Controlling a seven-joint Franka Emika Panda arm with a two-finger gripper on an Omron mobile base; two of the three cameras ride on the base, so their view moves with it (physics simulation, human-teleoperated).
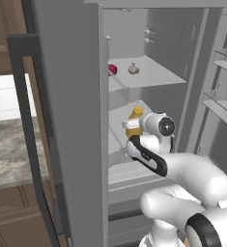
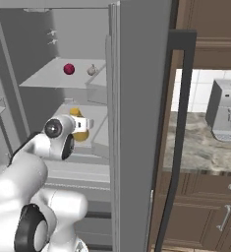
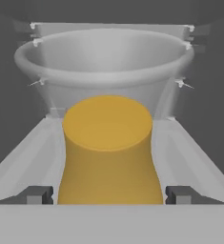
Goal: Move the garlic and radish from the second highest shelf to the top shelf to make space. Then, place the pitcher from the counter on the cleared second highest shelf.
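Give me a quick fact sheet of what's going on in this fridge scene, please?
place: open grey fridge beside a marbled counter
garlic: on the top shelf, right of the radish
radish: on the top shelf, apart from the garlic
pitcher: orange-yellow, upright, inside the fridge over the second highest shelf
gripper: one finger on each side of the pitcher's middle; contact unclear
coffee machine: on the counter, outside the fridge
task state: both vegetables already up top; pitcher at the cleared shelf
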